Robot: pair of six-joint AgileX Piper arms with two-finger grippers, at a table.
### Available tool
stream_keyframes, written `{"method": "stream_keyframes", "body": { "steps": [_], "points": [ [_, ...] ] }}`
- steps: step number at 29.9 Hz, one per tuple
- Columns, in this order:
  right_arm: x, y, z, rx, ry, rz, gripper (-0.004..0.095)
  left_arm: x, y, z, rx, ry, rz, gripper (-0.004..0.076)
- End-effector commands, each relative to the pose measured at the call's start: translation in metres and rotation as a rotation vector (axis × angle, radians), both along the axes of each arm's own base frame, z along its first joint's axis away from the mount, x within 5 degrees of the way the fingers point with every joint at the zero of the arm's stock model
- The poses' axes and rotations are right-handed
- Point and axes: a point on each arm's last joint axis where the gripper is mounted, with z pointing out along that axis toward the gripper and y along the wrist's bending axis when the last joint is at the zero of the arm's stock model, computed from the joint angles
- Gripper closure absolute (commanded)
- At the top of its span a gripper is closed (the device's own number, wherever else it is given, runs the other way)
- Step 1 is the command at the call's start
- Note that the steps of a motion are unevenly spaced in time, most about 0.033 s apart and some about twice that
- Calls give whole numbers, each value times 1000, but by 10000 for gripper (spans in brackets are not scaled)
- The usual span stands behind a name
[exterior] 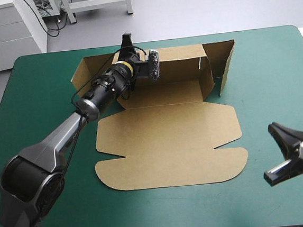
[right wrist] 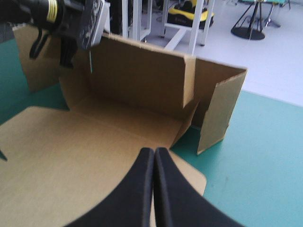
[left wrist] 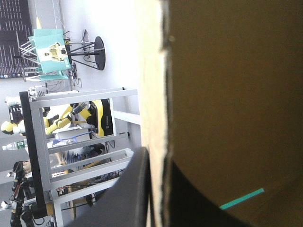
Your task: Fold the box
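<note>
The brown box (exterior: pixel 169 138) lies in the middle of the teal-green cover, its lid panel flat toward the front and its back wall (exterior: pixel 176 63) raised. My left gripper (exterior: pixel 126 42) reaches over the far left part of that wall. In the left wrist view it (left wrist: pixel 158 161) is shut on the box, with the board's edge (left wrist: pixel 156 94) running between the black fingers (left wrist: pixel 135 189). My right gripper (exterior: pixel 274 129) hovers near the table's front right, off the board. In the right wrist view it (right wrist: pixel 155 150) is shut in one pointed arch, aimed at the box's right inner corner (right wrist: pixel 187 123).
A loose side flap (exterior: pixel 226 67) stands upright at the box's right end, with another flap (exterior: pixel 87 71) spread at the left end. Teal-green cover (exterior: pixel 276 81) shows to the right of the box. A white cabinet (exterior: pixel 6 30) stands beyond the far left corner.
</note>
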Motion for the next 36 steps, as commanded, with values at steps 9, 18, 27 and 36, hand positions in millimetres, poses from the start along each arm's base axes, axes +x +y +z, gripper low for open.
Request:
{"method": "stream_keyframes", "body": {
  "steps": [9,18,27,36],
  "points": [
    [109,23,107,-40,-21,-65,927,-12,3,37,-210,-38,37,731],
    [219,42,120,-86,100,-169,927,-12,5,35,-199,-26,49,731],
    [301,53,96,-165,253,-238,927,-12,6,33,-186,-10,67,731],
    [348,36,50,-26,459,-230,927,-12,8,32,-182,8,82,731]
  ]
}}
